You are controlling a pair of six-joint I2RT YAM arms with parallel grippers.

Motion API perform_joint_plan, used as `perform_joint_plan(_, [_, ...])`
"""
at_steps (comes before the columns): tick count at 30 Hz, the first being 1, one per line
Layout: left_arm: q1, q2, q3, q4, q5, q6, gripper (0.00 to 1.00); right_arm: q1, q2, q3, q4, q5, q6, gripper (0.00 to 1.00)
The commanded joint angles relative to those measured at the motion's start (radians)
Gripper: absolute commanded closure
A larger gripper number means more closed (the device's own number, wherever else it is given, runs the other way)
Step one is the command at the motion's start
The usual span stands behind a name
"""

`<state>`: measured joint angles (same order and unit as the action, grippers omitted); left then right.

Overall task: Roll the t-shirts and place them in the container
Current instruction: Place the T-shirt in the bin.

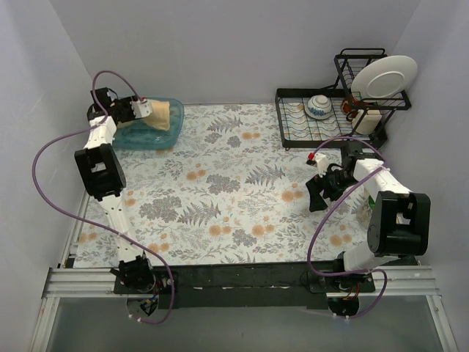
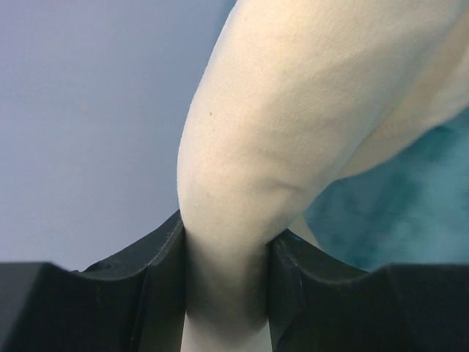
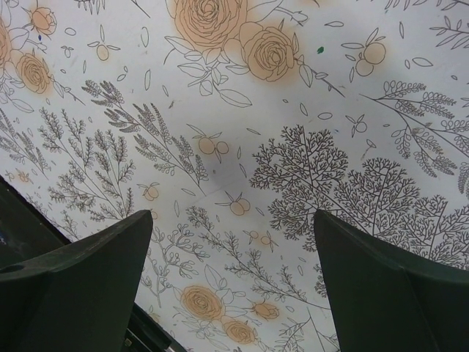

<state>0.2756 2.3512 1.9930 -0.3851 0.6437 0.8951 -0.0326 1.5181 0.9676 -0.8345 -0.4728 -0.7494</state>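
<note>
Top view: my left claw [image 1: 139, 108] held a cream t-shirt [image 1: 163, 114] over the teal tub [image 1: 150, 138] at the upper left of the frame. My right claw [image 1: 316, 196] hung wide and empty over the flowered tablecloth [image 1: 220, 191] at mid right.

Left wrist: jaws narrowed on a bunched fold, with cloth bulging above them. Shirt looked soft, light and limp; I judged it would sag and drape. Better hold: a hem or shoulder edge, once spread flat.

Right wrist: fingers spread, only tablecloth below.
</note>
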Motion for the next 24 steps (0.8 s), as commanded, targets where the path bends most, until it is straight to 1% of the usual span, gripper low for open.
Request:
perform_joint_plan(1, [0.001, 0.026, 0.176, 0.205, 0.022, -0.073, 1.0, -0.004, -0.009, 0.0, 0.015, -0.001, -0.022, 0.01])
perform_joint_plan(4, [-0.006, 0.051, 0.174, 0.284, 0.025, -0.067, 1.0, -0.004, -0.01, -0.01, 0.023, -0.001, -0.021, 0.02])
perform_joint_plan(8, [-0.015, 0.048, 0.116, 0.287, 0.04, -0.033, 1.0, -0.004, -0.016, -0.01, 0.023, 0.003, -0.021, 0.01])
perform_joint_plan(9, [-0.013, 0.046, 0.062, 0.287, 0.045, -0.019, 1.0, -0.004, -0.015, -0.009, 0.018, 0.006, -0.021, 0.01])
perform_joint_plan(12, [-0.019, 0.025, -0.023, 0.285, 0.051, 0.005, 1.0, -0.003, -0.013, -0.004, 0.014, 0.014, -0.021, 0.02])
perform_joint_plan(13, [-0.024, 0.02, -0.075, 0.285, 0.044, 0.007, 1.0, -0.004, -0.01, -0.004, 0.011, 0.013, -0.021, 0.01])
perform_joint_plan(15, [-0.032, -0.012, -0.141, 0.284, 0.04, 0.013, 1.0, -0.004, -0.009, -0.003, 0.009, 0.014, -0.021, 0.01])
perform_joint_plan(16, [-0.035, -0.029, -0.214, 0.284, 0.039, 0.025, 1.0, -0.004, -0.006, -0.001, 0.008, 0.013, -0.021, 0.01])
perform_joint_plan(18, [-0.038, -0.073, -0.272, 0.281, 0.042, 0.036, 1.0, -0.004, -0.001, 0.003, 0.008, 0.011, -0.021, 0.01])
perform_joint_plan(19, [-0.039, -0.088, -0.325, 0.276, 0.047, 0.041, 1.0, -0.004, 0.004, 0.005, 0.009, 0.011, -0.021, 0.02])
perform_joint_plan(22, [-0.041, -0.145, -0.382, 0.252, 0.047, 0.057, 1.0, -0.004, 0.017, 0.011, 0.012, 0.007, -0.022, 0.01])
perform_joint_plan(24, [-0.041, -0.162, -0.381, 0.171, 0.03, 0.076, 1.0, -0.004, 0.027, 0.019, 0.015, 0.0, -0.022, 0.02])
